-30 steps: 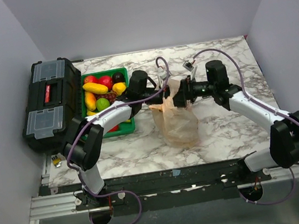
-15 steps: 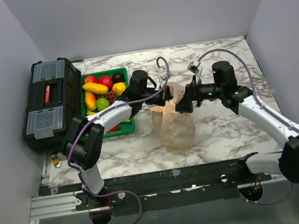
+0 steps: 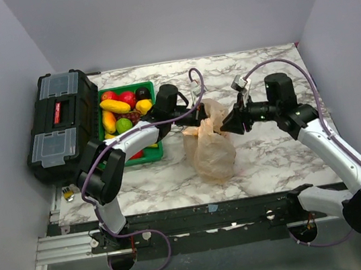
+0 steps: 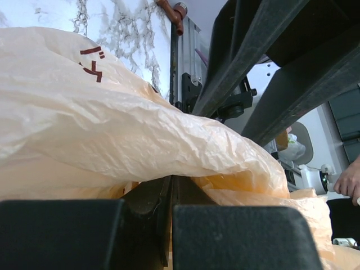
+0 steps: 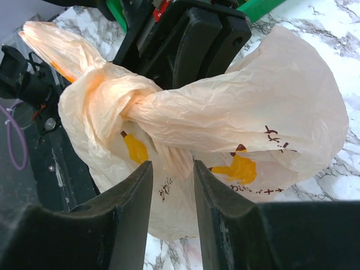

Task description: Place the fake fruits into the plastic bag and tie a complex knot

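as it stands near the middle of the marble desk (image 3: 272, 155), the plastic bag (image 3: 211, 149) is entered first: thin, crinkled, translucent, pale peach-orange, slumped wide at the base and narrowing to a gathered neck on top. print: yellow-orange motifs (image 5: 241, 169) and small dark brown lettering (image 5: 275, 135). contents: not legible through the plastic. position: just right of the green tray (image 3: 142, 85), between the ends of the two arms.

knot (image 5: 132, 104): a tight bunch of the bag's own plastic at the neck, creases radiating from it. one tail (image 5: 50, 42) points up and away; a second strand runs down toward the right wrist camera.

left fingers (image 4: 225, 236): pressed together, only a thin seam between them, a fold of the bag clamped in that seam. they meet the bag's neck from the tray side.

right fingers (image 5: 129, 214): drawn close, a narrow gap between them, the lower strand in it, not yet pinched. they reach for the neck from the opposite side.

fake fruits (image 3: 123, 113): every visible one lies in the green tray, among them a yellow banana (image 3: 115, 106), red pieces, a green piece (image 3: 123, 125), a dark purple piece (image 3: 142, 93) and an orange-yellow mango (image 3: 108, 120).

black toolbox (image 3: 60, 126): just left of the tray, at the desk's left edge.
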`<state>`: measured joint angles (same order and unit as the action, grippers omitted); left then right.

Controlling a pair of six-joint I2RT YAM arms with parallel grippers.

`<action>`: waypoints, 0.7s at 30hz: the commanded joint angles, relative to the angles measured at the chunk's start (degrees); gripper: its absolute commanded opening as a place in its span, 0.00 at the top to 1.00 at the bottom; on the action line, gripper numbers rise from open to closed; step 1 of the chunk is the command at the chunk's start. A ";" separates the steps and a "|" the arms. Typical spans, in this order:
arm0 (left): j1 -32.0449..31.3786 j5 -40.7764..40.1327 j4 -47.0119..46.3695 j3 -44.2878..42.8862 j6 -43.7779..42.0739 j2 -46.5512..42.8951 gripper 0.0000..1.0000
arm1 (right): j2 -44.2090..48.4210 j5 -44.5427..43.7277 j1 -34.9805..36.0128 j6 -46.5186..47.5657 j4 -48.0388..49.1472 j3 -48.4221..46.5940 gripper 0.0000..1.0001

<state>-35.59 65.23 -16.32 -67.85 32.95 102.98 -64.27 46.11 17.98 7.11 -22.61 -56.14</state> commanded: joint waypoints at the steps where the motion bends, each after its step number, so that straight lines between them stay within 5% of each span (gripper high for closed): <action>1: 0.09 1.92 -1.86 -1.05 0.48 -0.26 1.00 | -1.89 1.46 0.12 4.00 -0.11 0.30 0.62; 17: -0.27 1.78 -3.38 -1.26 1.30 -0.23 1.00 | -6.85 4.91 0.89 2.54 5.02 0.33 0.59; 21: -0.19 1.75 -3.48 -1.58 1.52 -0.37 1.00 | -7.48 5.57 0.88 4.85 2.36 -0.25 0.83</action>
<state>-35.59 65.21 -17.80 -67.85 34.04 102.98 -70.98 49.87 18.44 10.28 -19.79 -56.12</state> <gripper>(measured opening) 0.011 0.284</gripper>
